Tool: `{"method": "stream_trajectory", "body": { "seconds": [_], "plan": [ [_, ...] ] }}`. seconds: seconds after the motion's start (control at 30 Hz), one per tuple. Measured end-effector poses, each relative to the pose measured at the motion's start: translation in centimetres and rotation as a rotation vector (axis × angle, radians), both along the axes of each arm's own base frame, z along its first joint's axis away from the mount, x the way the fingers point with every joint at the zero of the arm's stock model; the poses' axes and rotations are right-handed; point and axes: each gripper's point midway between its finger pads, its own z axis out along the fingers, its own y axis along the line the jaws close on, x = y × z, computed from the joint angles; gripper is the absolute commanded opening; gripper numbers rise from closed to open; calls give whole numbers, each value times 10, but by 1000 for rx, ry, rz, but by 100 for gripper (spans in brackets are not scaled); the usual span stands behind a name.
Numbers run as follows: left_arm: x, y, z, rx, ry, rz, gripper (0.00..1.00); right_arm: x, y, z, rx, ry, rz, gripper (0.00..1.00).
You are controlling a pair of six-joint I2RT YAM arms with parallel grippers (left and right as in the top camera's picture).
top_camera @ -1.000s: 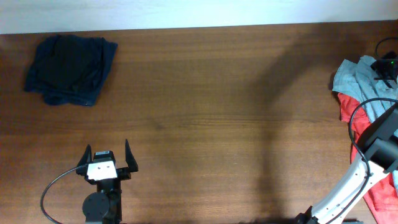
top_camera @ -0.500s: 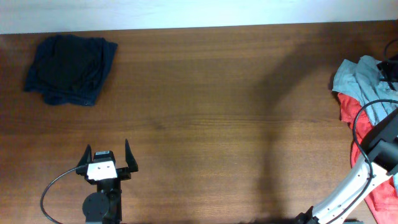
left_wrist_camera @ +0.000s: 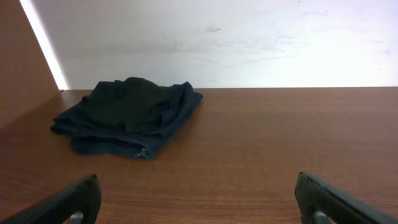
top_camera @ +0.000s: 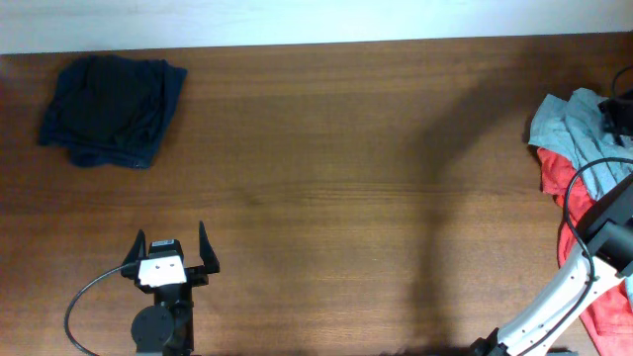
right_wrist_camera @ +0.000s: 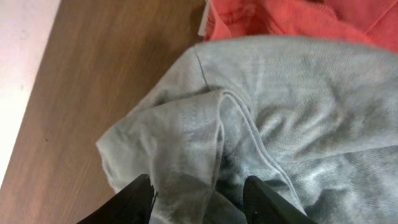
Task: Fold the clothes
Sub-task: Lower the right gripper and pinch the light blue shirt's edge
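Grained wooden table [top_camera: 346, 148]; left gripper [top_camera: 172, 237] spread wide; right gripper [right_wrist_camera: 199, 199] straddles crumpled T-shirt [right_wrist_camera: 298, 112], grip unclear.

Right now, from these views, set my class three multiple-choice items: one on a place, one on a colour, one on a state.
1. Where on the table does the dark navy garment lie?
A far left corner; B centre; C right edge.
2. What colour is the shirt next to the grey-teal T-shirt?
A yellow; B red; C green.
3. How is the left gripper?
A shut on cloth; B out of view; C open, empty.

Answers:
A, the overhead view shows it there.
B, red cloth lies against the grey.
C, its fingers stand apart over bare wood.
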Motion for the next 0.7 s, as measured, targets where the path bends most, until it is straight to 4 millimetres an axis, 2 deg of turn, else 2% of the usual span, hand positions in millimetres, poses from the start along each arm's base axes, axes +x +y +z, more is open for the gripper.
{"method": "stream_trajectory", "body": {
  "seconds": [0.1,0.17,0.2,0.23,0.7],
  "plan": [
    [0,0,0,0,0,0,99,1,0,-1,7,-5,-1,38],
    [0,0,0,0,0,0,99,2,0,-1,6,-10,3,21],
    [0,0,0,0,0,0,99,3,0,-1,8,-13,1,9],
    [0,0,0,0,0,0,99,3,0,0,7,-17,1,4],
    [0,0,0,0,0,0,99,12,-5,8,-82,-42,88,4]
  ]
}}
